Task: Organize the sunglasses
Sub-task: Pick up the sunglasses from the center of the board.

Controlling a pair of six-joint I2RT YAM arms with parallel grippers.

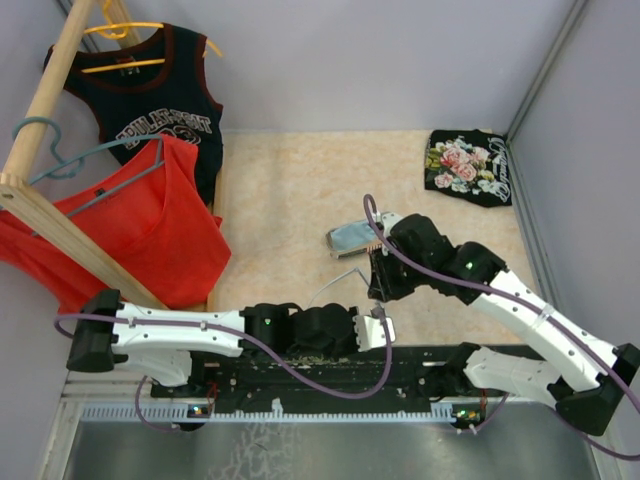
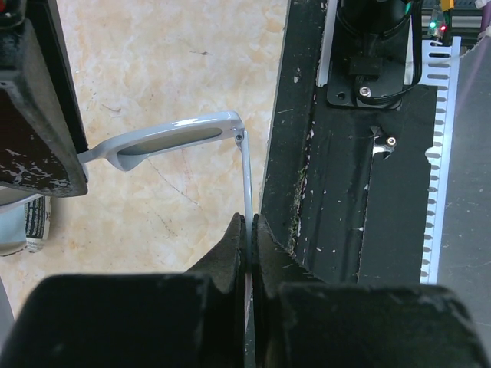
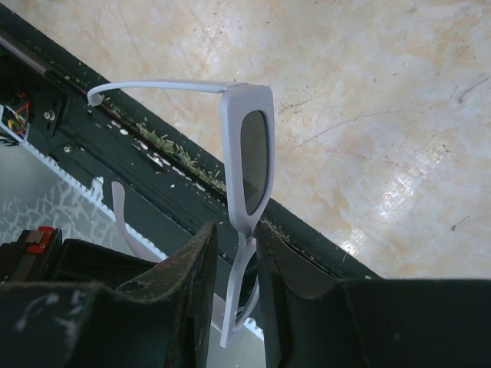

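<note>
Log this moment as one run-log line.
sunglasses: arms unfolded, held by left tool only | left tool: shut on one arm | right tool: partly open around front frame, closing

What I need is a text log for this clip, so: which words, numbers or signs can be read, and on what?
"BRILLIANT SPORT", or close to it: arched white letters on the black jersey, blurred.
Number below those letters: too blurred to read.
Floral black cloth: pale marks at its edges, too small to read.
Sunglasses: no text seen.
</note>
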